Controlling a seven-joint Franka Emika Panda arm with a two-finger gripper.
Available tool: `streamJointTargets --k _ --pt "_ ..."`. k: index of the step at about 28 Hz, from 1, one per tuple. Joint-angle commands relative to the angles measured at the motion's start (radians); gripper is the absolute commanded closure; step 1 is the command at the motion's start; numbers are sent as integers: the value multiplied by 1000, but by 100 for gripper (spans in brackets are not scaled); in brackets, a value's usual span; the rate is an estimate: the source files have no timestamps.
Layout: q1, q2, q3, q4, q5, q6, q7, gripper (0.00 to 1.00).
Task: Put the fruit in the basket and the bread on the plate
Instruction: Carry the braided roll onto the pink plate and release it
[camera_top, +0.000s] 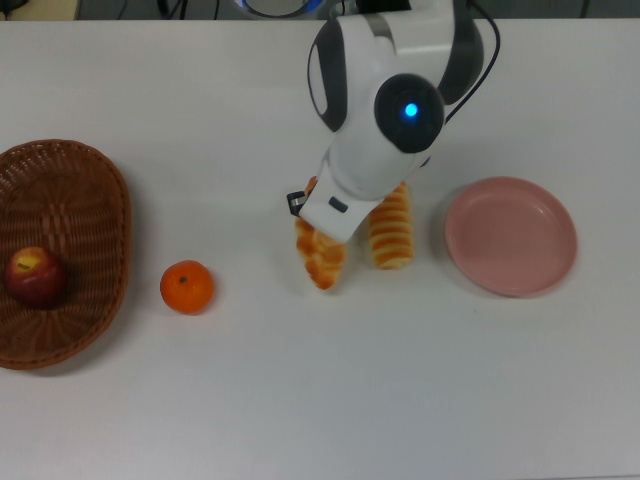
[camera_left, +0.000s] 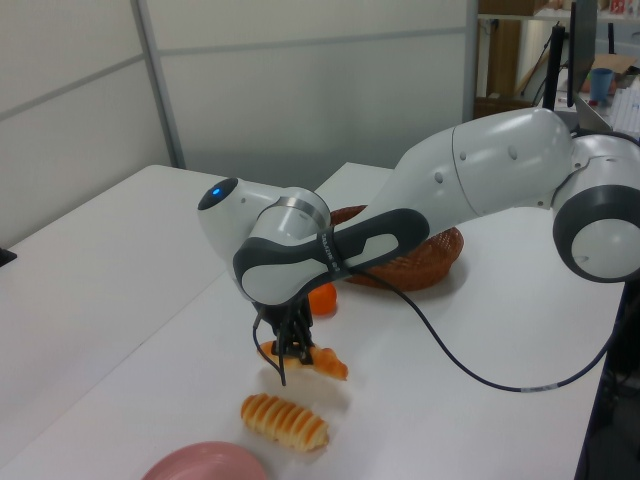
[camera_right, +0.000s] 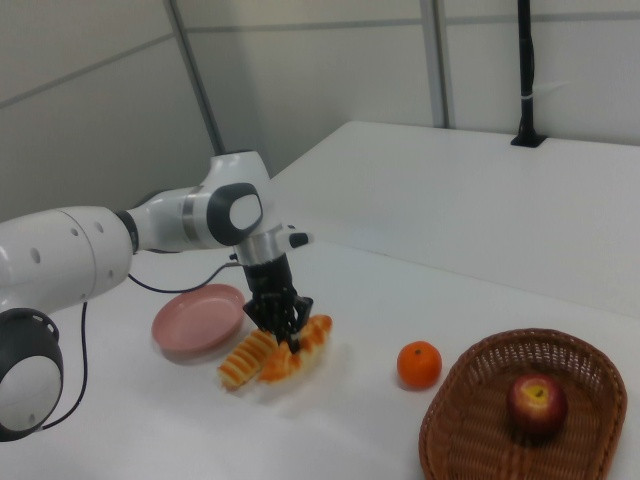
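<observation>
My gripper (camera_left: 291, 352) is shut on the braided loaf of bread (camera_left: 318, 362), which hangs tilted a little above the table (camera_top: 420, 380). From the top view the loaf (camera_top: 322, 262) sticks out from under the arm's wrist. The ridged loaf (camera_top: 391, 232) lies on the table beside it, between it and the pink plate (camera_top: 510, 235). The plate holds nothing. The apple (camera_top: 35, 277) sits inside the wicker basket (camera_top: 70, 200) at the top view's left. The tangerine (camera_top: 187, 287) rests on the table just outside the basket.
The white arm and its black cable (camera_left: 470, 375) reach over the table's middle. A black post (camera_right: 524, 75) stands at the table's far edge in the right view.
</observation>
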Motion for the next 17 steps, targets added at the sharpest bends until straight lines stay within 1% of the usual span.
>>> streamJointTargets --k 1,4,6,10,11,13,16,17 --pt "54 -29 43 21 10 10 72 100" --pt "80 -29 68 38 5 18 84 100" --pt "115 -29 77 63 5 54 109 100" --pt "170 -27 79 64 1 146 143 100" --pt "201 -26 79 63 -4 204 156 100" --pt "227 -17 77 58 -10 258 166 100" --pt "265 5 79 49 -38 340 184 100" --pt "274 8 77 48 -45 345 190 100"
